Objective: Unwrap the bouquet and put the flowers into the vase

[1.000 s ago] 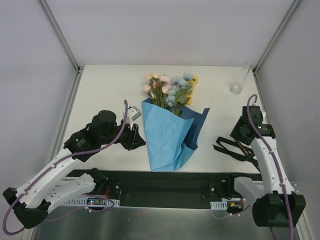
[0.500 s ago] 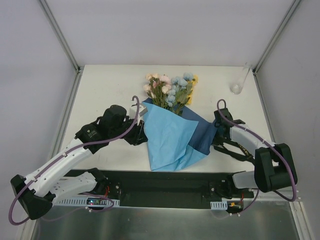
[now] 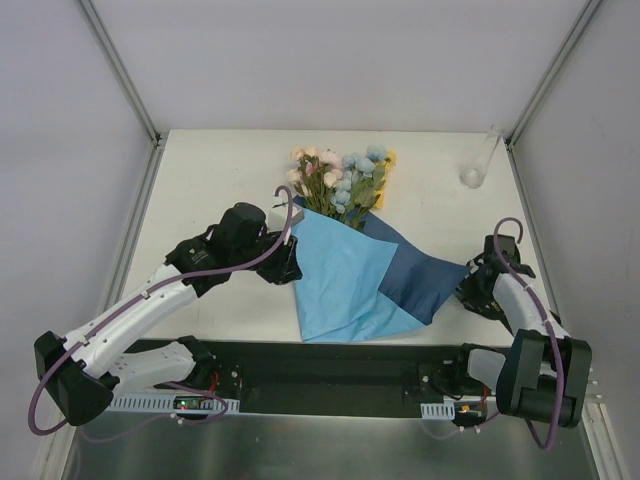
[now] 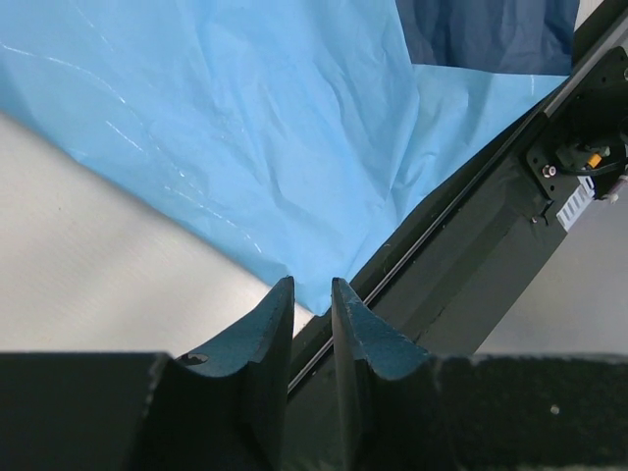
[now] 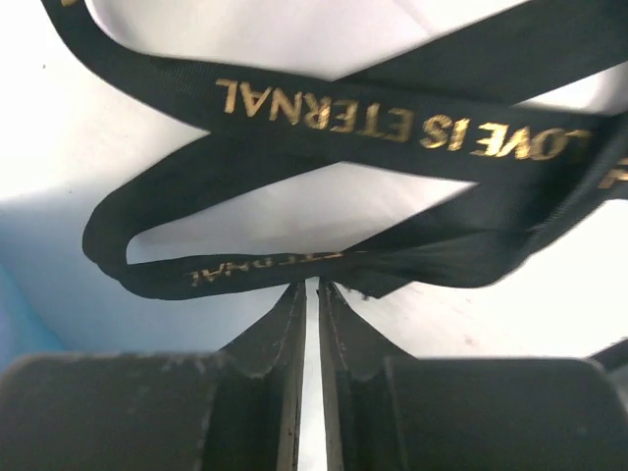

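The bouquet lies unwrapped at mid-table. Its flowers (image 3: pixel 340 175) in pink, cream, pale blue and yellow rest at the top of the spread blue paper (image 3: pixel 335 275) (image 4: pixel 245 128). A darker flap (image 3: pixel 415 275) (image 4: pixel 491 34) stretches to the right. My left gripper (image 3: pixel 283 268) (image 4: pixel 312 289) sits at the paper's left edge, its jaws a narrow gap apart with nothing between them. My right gripper (image 3: pixel 468 288) (image 5: pixel 311 287) is at the flap's right corner, shut to a thin slit. The black ribbon (image 5: pixel 392 123) is at its tips. Whether it pinches the ribbon is unclear. The clear vase (image 3: pixel 473 177) is at the back right.
The table's near edge and the dark base rail (image 4: pixel 471 245) run just beyond the paper's bottom corner. Metal frame posts (image 3: pixel 120 70) rise at the back corners. White walls close in on both sides.
My right gripper came in to the paper's right flap, closed, and drew it out to the right, opening the wrap wider. My left gripper stayed at the paper's left edge.
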You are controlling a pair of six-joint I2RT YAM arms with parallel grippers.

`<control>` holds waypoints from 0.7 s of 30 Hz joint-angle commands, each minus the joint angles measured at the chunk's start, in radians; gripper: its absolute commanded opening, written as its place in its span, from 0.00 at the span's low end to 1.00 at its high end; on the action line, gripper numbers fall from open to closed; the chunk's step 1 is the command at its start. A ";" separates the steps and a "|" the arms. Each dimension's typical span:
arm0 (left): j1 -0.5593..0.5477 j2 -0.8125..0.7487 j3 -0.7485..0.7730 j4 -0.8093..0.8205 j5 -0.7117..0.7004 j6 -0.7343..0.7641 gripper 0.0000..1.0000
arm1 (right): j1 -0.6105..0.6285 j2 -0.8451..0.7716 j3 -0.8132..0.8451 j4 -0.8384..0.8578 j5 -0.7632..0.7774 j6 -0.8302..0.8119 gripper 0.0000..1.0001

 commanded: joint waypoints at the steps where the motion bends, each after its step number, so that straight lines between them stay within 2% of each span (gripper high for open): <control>1: -0.003 -0.002 0.036 0.026 0.013 -0.014 0.21 | -0.042 -0.052 0.109 -0.099 0.073 -0.131 0.13; 4: -0.003 -0.019 0.036 0.026 -0.004 -0.021 0.22 | 0.019 -0.113 0.237 -0.232 0.237 -0.167 0.17; 7: -0.002 -0.043 0.033 0.027 -0.044 -0.030 0.25 | 0.048 -0.226 0.338 -0.314 0.270 -0.186 0.36; 8: -0.003 -0.054 0.033 0.027 -0.054 -0.033 0.26 | 0.065 -0.274 0.361 -0.325 0.271 -0.194 0.48; 9: -0.002 -0.057 0.032 0.029 -0.065 -0.037 0.28 | 0.090 -0.286 0.405 -0.331 0.262 -0.203 0.52; 10: -0.002 -0.060 0.032 0.032 -0.087 -0.039 0.34 | 0.148 -0.292 0.422 -0.331 0.242 -0.210 0.56; 11: 0.000 -0.068 0.032 0.042 -0.094 -0.044 0.38 | 0.179 -0.283 0.432 -0.314 0.204 -0.241 0.64; 12: 0.001 -0.070 0.027 0.051 -0.104 -0.050 0.42 | 0.206 -0.267 0.433 -0.289 0.052 -0.259 0.66; 15: 0.004 -0.076 0.026 0.090 -0.116 -0.060 0.56 | 0.330 -0.167 0.365 -0.129 -0.267 -0.254 0.72; 16: 0.004 -0.070 0.029 0.093 -0.114 -0.063 0.59 | 0.357 -0.152 0.331 -0.028 -0.299 -0.232 0.75; 18: 0.003 -0.070 0.041 0.101 -0.104 -0.073 0.65 | 0.401 -0.104 0.288 0.069 -0.348 -0.194 0.77; 21: 0.004 -0.083 0.046 0.101 -0.087 -0.085 0.68 | 0.420 -0.026 0.245 0.144 -0.403 -0.200 0.78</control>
